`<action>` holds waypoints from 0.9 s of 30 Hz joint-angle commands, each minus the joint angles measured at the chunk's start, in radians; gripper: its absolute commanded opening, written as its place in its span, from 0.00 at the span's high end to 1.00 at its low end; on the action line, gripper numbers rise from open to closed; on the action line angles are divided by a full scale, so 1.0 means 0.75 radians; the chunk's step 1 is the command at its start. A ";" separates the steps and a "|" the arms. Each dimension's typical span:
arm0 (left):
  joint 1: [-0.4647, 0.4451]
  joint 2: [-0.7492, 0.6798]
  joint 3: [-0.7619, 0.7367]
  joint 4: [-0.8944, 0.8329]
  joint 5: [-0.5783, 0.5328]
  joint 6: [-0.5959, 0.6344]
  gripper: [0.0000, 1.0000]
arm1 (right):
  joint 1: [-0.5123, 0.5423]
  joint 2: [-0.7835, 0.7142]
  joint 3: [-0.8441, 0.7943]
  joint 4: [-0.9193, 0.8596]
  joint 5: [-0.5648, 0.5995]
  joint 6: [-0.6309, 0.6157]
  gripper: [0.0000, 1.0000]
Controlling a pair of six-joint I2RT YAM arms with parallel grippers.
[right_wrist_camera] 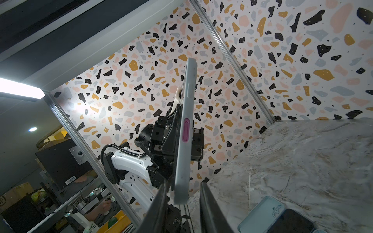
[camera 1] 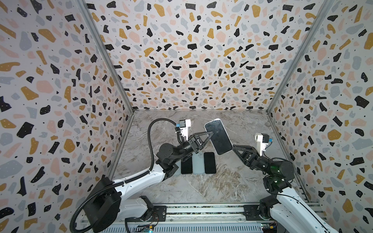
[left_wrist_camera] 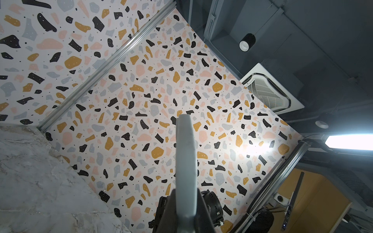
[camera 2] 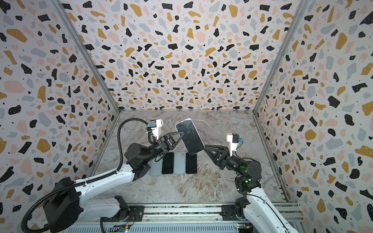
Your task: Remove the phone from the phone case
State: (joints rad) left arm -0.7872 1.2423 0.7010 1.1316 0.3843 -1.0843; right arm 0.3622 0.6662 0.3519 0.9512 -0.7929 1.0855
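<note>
DESK: What lies nearest in the top views?

PHOTOG: The marble table. On it is a row of four flat pieces, two black handsets alternating with two pale blue ones, laid side by side.

DESK: And the phone?

PHOTOG: Raised above the table, at 12 o'clock from that row. The phone has its dark screen facing the camera and sits inside its pale phone case, top end leaning toward 11 o'clock. A pink side button shows on the case's edge in the right wrist view.

DESK: Who has it?

PHOTOG: The left gripper, at the phone's 9 o'clock, is clenched on the long edge of the phone case. The right gripper meets the corner at 5 o'clock. Its jaws straddle that corner, released, with a gap showing beside one finger.

DESK: Behind?

PHOTOG: The speckled back wall, at 12 o'clock.
</note>
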 commanded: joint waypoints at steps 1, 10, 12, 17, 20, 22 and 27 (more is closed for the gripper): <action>-0.008 -0.008 0.012 0.168 0.013 0.000 1.00 | 0.014 -0.003 0.001 0.071 -0.005 0.010 0.73; -0.009 -0.002 0.008 0.185 0.008 -0.004 1.00 | 0.036 0.012 -0.002 0.094 0.010 0.016 0.88; -0.010 0.000 0.010 0.190 0.005 -0.009 1.00 | 0.037 0.012 -0.005 0.104 0.006 0.016 0.92; -0.010 0.016 0.022 0.260 -0.001 -0.084 1.00 | 0.035 0.012 -0.030 0.143 0.000 0.010 0.96; -0.009 0.028 0.030 0.332 0.001 -0.147 1.00 | 0.027 0.027 -0.042 0.203 -0.027 -0.005 0.96; -0.012 0.036 0.043 0.367 0.012 -0.180 1.00 | 0.016 0.048 -0.045 0.247 -0.062 -0.026 0.96; -0.028 0.029 0.072 0.383 0.032 -0.190 1.00 | -0.010 0.156 -0.056 0.485 -0.161 -0.028 0.96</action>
State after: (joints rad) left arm -0.7937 1.2873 0.7002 1.2457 0.4099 -1.1664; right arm 0.3618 0.7479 0.3141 1.1828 -0.8284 1.1023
